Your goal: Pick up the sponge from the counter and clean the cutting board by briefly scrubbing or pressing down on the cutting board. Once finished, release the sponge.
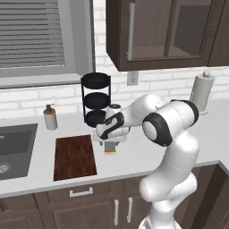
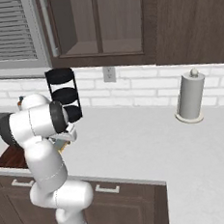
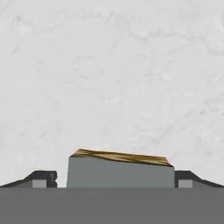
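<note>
grey-green sponge (image 3: 120, 171) — yellow underside, between gripper (image 3: 116, 179) fingers

counter (image 1: 134, 156): cutting board (image 1: 74, 156) near front edge, right of sink (image 1: 13, 150) | sponge (image 1: 110, 152) just right of board, between the fingers of gripper (image 1: 110, 149), resting on the worktop | soap dispenser (image 1: 50, 117) behind board | tiered rack (image 1: 96, 98) at wall behind gripper | paper towel holder (image 1: 202, 91) far right, by wall
</note>
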